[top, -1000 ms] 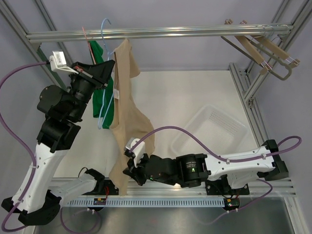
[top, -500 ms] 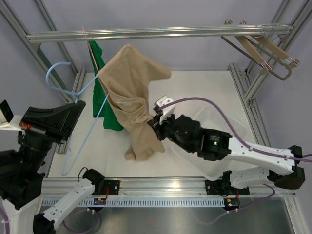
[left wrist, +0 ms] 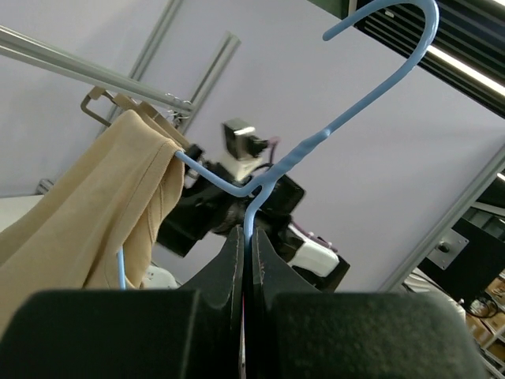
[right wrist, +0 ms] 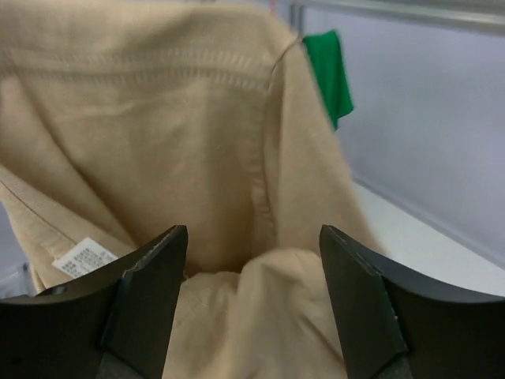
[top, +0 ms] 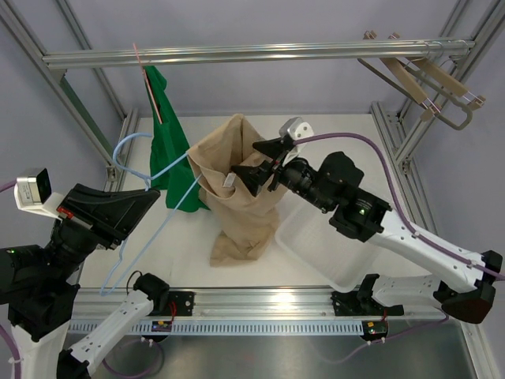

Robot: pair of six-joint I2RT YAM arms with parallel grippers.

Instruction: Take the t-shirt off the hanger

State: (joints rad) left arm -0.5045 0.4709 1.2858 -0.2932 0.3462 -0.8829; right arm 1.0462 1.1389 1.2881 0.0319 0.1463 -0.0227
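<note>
White bench [top: 331, 142] is boxed by aluminium frame [top: 260, 54]. T-shirt [top: 237, 221] is hung neck-up off hanger [left wrist: 328, 136], clamped in left claw [left wrist: 246, 238]; right claw [right wrist: 252, 237] is spread wide.

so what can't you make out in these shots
Left wrist: the hanger below the left gripper, hidden by its body.
Top view: the hanger's far end, under the t-shirt; caught or free, cannot tell.
Right wrist: the label, too small to read.
Top view: part of the bin, behind the right arm.
</note>
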